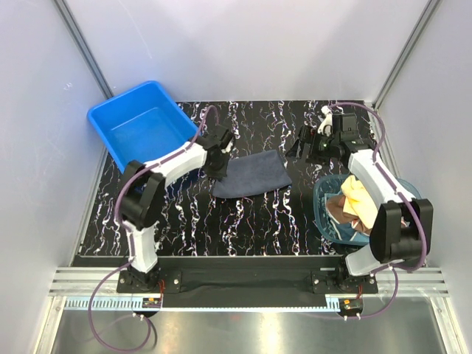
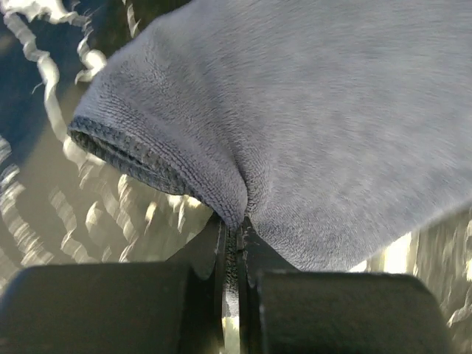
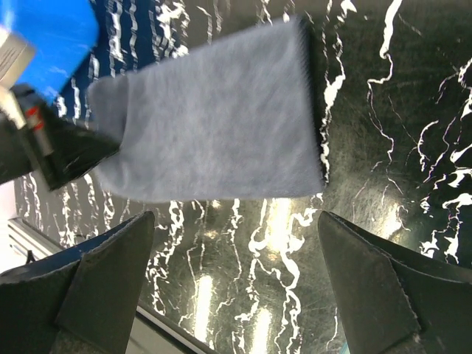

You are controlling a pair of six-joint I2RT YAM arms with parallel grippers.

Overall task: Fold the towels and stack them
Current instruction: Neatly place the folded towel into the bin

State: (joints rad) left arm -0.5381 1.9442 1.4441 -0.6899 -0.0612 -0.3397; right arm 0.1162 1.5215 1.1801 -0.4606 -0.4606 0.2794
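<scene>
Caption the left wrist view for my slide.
Left gripper shut on a bunched edge of the dark grey towel, marbled black table blurred behind.

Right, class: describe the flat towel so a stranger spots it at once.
On the black marbled table, right of the blue tub, lies a dark grey towel, one edge pinched in the left gripper. Unlike the yellow and brown towels heaped in the bowl, it lies spread out alone.
</scene>
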